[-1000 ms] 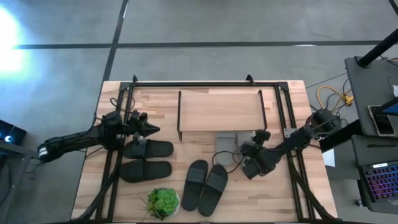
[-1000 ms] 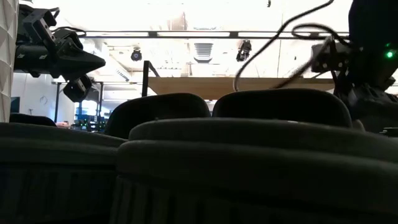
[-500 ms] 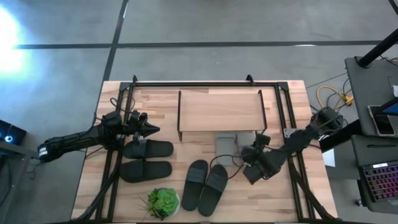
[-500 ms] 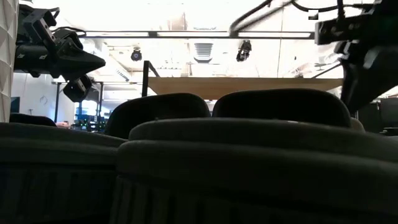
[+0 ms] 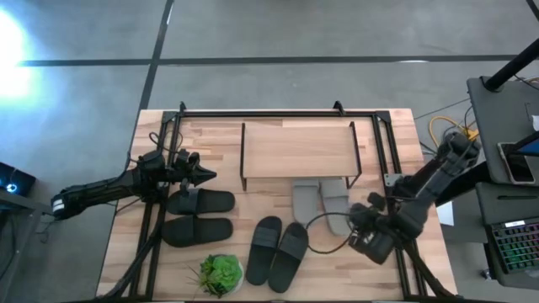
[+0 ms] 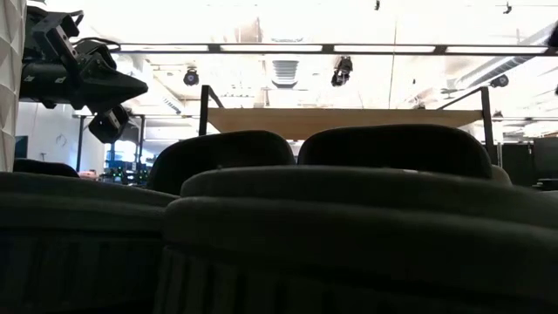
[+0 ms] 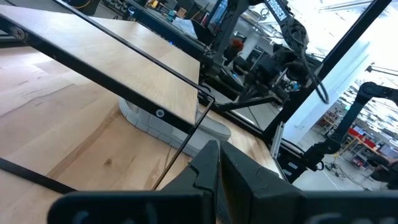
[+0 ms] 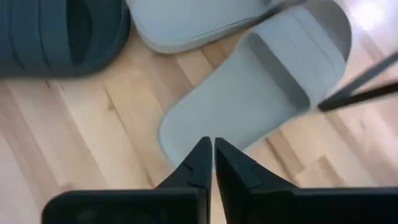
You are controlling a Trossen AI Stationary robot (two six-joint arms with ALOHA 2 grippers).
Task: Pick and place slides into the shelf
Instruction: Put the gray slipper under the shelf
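Blown-out ceiling lights (image 6: 261,48) backlighting the low view, floor glare (image 5: 13,42) overhead, foreground dark and blurred.

Both my arms are matte black, built of slim tubular links between chunkier joint housings. The left gripper (image 5: 205,176) ends in two dark, wedge-shaped fingers tapering to a sharp point. The right gripper (image 8: 208,163) has the same angular black fingers. A thin black cable loops beside the right wrist.
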